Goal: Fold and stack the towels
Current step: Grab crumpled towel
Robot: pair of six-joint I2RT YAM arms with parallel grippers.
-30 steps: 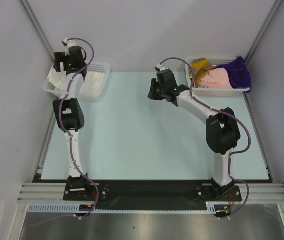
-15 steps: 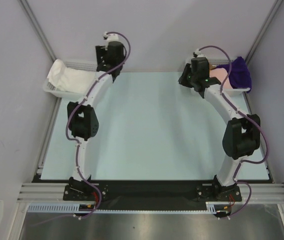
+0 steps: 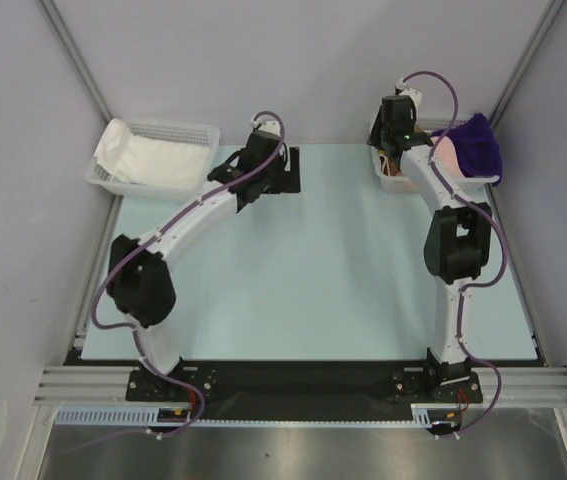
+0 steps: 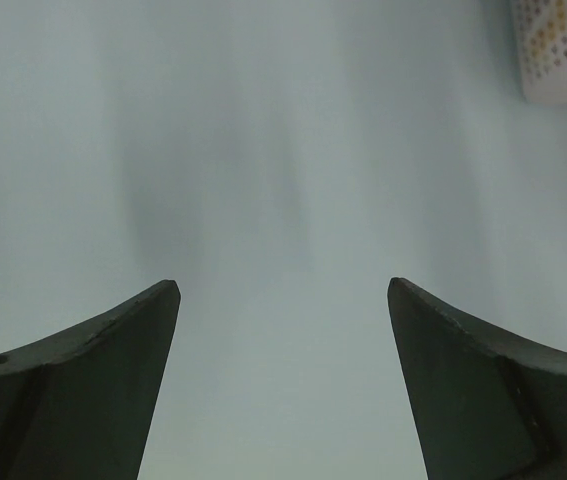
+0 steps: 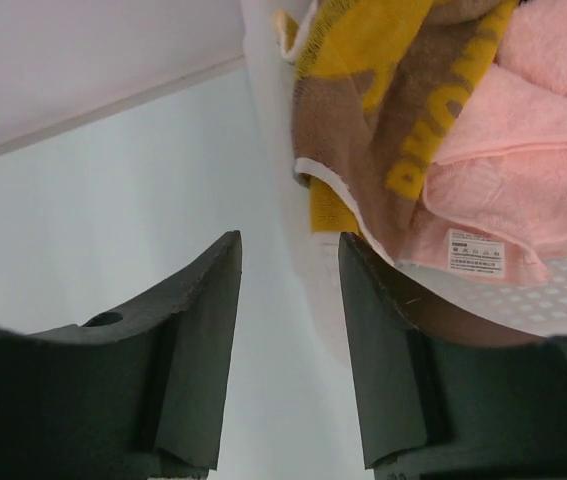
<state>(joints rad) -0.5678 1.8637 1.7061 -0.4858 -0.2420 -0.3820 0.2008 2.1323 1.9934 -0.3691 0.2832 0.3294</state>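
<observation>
A white towel [image 3: 148, 157] lies in the left mesh basket [image 3: 189, 130]. The right basket [image 3: 399, 182] holds a brown towel with yellow marks [image 5: 403, 90], a pink towel [image 5: 523, 170] and a purple towel [image 3: 475, 148]. My left gripper [image 3: 285, 172] is open and empty over the pale table at the back middle; its fingers [image 4: 83, 380] frame bare table. My right gripper [image 5: 288, 245] is open at the left wall of the right basket, one finger [image 5: 393, 350] under the brown and pink towels, holding nothing.
The right basket's corner [image 4: 558, 50] shows at the top right of the left wrist view. Grey walls stand close behind both baskets. The pale table [image 3: 313, 280] stretches between the arms.
My left arm has swung right, from over the left basket to the table's back middle. My right arm has moved from the table back to the right basket's left end.
</observation>
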